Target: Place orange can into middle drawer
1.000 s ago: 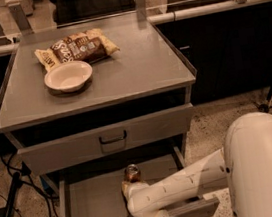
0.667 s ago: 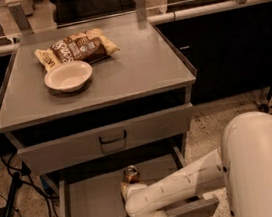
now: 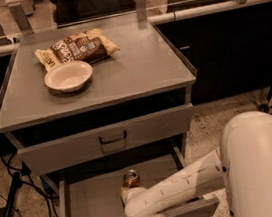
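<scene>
Your hand (image 3: 127,192) is inside the middle drawer (image 3: 90,210), orange can (image 3: 130,177) touching just behind it; you cannot tell its grip, unchanged since earlier

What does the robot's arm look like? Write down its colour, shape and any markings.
The arm is cream-white with smooth rounded shells: a big domed casing bearing a small dark dot, then a thick tube with tiny dark dots. No cables show. The gripper, at the arm's low end by the middle drawer, is hidden.
</scene>
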`<state>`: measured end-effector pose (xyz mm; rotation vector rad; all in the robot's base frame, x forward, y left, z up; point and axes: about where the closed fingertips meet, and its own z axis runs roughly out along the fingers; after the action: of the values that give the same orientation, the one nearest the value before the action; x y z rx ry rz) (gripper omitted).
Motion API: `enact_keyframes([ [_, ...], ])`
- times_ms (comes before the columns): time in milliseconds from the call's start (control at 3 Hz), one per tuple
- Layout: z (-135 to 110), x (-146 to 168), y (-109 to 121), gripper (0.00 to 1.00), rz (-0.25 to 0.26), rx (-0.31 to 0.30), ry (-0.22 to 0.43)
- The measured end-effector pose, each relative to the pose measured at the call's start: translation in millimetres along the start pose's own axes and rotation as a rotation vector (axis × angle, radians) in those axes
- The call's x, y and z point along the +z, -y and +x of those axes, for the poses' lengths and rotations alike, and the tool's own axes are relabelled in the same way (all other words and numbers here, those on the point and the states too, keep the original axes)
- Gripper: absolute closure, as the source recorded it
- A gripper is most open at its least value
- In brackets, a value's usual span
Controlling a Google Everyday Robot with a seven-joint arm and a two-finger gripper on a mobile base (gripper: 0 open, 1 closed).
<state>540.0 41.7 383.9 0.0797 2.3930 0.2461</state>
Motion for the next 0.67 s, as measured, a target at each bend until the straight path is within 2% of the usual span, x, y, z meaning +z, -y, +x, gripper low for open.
enact_keyframes([
  [333,21.0,-7.0,-2.2,1.00,0.000,0.018,-0.030],
  [667,27.1,-9.7,-2.6,1.00,-0.003,0.025,-0.036],
])
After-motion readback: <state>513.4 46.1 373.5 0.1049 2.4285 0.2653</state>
